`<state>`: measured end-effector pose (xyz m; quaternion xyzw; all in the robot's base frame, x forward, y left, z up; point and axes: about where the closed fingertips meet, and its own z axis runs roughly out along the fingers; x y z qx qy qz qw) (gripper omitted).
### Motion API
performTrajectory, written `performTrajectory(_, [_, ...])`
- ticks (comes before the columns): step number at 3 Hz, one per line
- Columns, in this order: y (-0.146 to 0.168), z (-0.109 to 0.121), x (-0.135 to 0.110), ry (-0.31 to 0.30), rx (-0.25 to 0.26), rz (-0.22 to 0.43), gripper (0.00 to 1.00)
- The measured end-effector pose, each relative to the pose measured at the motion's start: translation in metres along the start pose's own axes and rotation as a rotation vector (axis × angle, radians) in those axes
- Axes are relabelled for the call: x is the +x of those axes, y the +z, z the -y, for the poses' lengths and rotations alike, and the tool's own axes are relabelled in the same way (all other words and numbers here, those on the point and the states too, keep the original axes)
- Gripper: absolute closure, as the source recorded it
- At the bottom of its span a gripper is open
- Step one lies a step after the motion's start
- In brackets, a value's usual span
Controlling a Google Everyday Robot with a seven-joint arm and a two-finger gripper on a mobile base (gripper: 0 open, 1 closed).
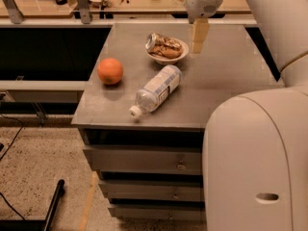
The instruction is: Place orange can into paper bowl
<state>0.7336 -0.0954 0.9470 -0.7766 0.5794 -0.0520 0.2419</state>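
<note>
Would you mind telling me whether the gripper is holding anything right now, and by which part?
Nothing is held: the gripper hangs empty beside the paper bowl, where the orange can lies.

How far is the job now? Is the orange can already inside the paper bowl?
Done: the orange can lies on its side in the paper bowl. In hand: nothing; the gripper hangs just right of the bowl, apart from the can. Left: the placing looks finished; probably only drawing the arm away remains.
</note>
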Motion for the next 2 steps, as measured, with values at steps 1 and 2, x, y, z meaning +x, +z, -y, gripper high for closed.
performTrajectory(1, [-0.0323, 0.0024, 0.0159, 0.015, 0.045, 0.024, 0.00])
performTrajectory(2, [-0.0347, 0.0090, 0.0136, 0.011, 0.065, 0.029, 0.00])
